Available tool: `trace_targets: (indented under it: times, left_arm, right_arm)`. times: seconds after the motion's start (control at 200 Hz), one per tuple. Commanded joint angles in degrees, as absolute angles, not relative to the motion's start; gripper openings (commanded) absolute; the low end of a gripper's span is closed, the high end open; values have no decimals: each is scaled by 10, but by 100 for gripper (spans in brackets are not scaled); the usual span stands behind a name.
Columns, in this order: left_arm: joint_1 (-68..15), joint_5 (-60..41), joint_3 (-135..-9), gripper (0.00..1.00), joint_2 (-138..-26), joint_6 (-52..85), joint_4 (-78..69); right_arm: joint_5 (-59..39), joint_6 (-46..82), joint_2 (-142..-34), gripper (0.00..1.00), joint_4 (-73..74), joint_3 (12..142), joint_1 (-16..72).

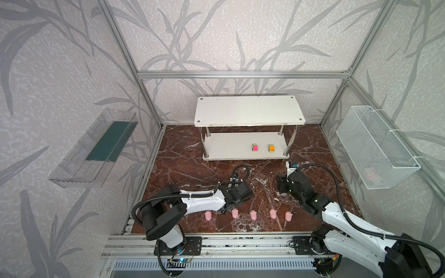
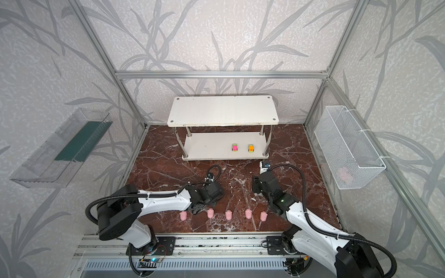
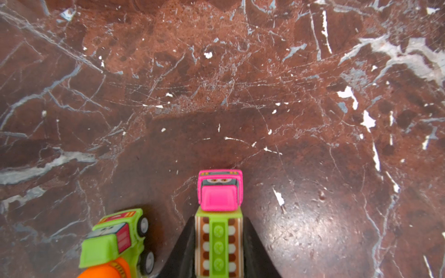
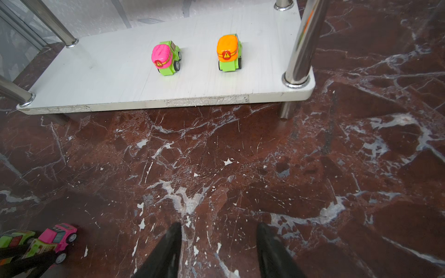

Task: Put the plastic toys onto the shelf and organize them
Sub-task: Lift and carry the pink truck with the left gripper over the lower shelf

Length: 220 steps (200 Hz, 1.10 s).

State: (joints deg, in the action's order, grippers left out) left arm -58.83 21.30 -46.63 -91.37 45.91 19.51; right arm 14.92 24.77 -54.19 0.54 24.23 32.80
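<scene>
Left fingers [image 3: 179, 255] are clamping the pink-cab car [image 3: 219, 192] on the surface [image 3: 216, 72] in front of the shelf [image 1: 228, 146], right fingers [image 4: 168, 250] are hanging half-open, empty, pink-drum car [image 1: 255, 147] and orange-drum car [image 1: 271, 148] are sitting on its lower tier.

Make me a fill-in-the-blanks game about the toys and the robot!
The shelf has two cars on its ___ tier.
The table has ___ pigs.
The left gripper is shut on a third car, whose cab is ___.
The right gripper is empty, jaws ___.
Missing: lower; five; pink; open.
</scene>
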Motion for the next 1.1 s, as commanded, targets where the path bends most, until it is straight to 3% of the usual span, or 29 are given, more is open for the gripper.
trace_targets:
  times: [0.0,0.35,0.75,1.095]
  left_arm:
    - [-585,238,-494,27,-895,452,224]
    - [-523,244,-548,28,-869,380,200]
    - [-428,177,-652,29,-945,307,124]
    - [-408,170,-712,29,-1018,280,83]
  right_arm:
    - [146,251,-543,51,16,237,325]
    - [146,247,-538,52,13,239,323]
    - [146,243,-552,51,23,249,320]
    - [150,244,-549,52,22,245,311]
